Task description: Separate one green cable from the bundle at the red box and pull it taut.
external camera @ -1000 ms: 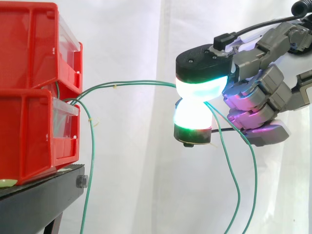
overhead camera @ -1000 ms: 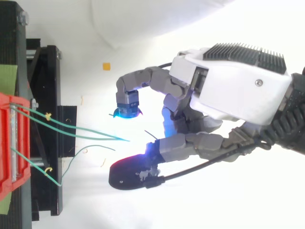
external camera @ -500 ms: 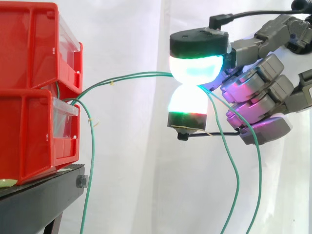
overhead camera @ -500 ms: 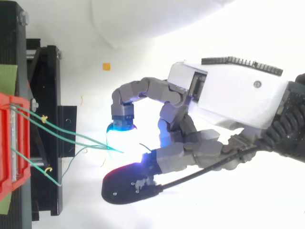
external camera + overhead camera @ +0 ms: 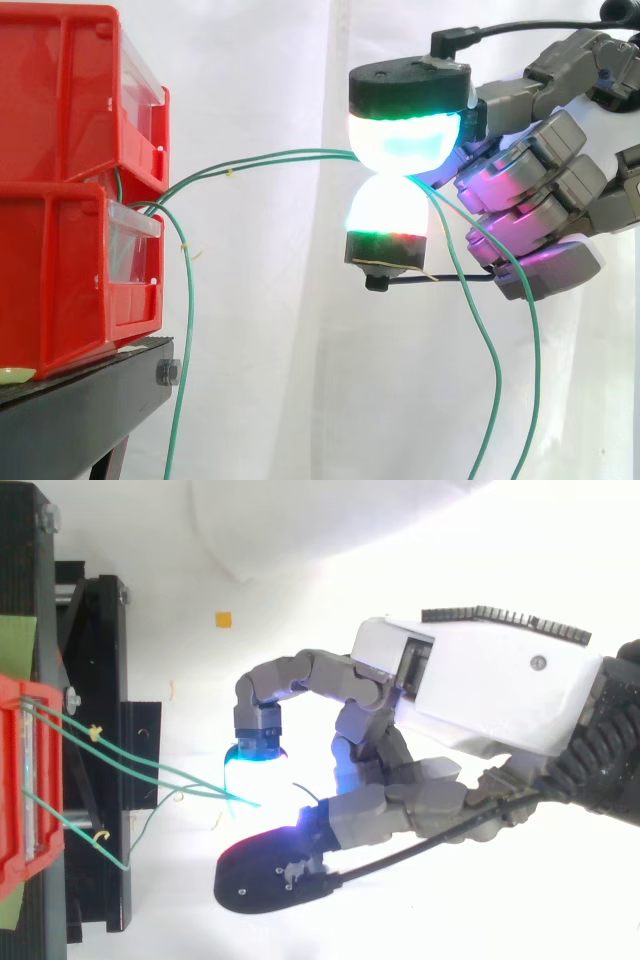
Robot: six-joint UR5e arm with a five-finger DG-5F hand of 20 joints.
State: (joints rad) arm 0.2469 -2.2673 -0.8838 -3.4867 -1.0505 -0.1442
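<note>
A big white curtain [image 5: 280, 380] hangs behind everything. Two red bins sit on the left, one on top of the other: the top bin [image 5: 60, 90] and the bottom bin [image 5: 60, 270]. They rest on a black stand [image 5: 80, 415].

The hand [image 5: 530, 190] comes in from the right, up in the air and away from the bins. From above, its white and grey back [image 5: 490, 685] is easy to see. Two of its fingertips [image 5: 405, 145] glow bright white and green and press together, one above the other. The other fingers curl in behind them and glow purple.

The hand is pinching the green cables [image 5: 280, 157] between those two glowing pads. Two green lines run side by side from the front of the bins to the pinch. They bend a little on the way. From above they [image 5: 130, 763] start apart at the red box and meet at the pads. Past the pinch, green cable hangs down in long loose curves [image 5: 485, 350].

One more green cable [image 5: 185, 350] drops straight down beside the stand. A tiny yellow tag [image 5: 232, 172] sits on the held cables.
</note>
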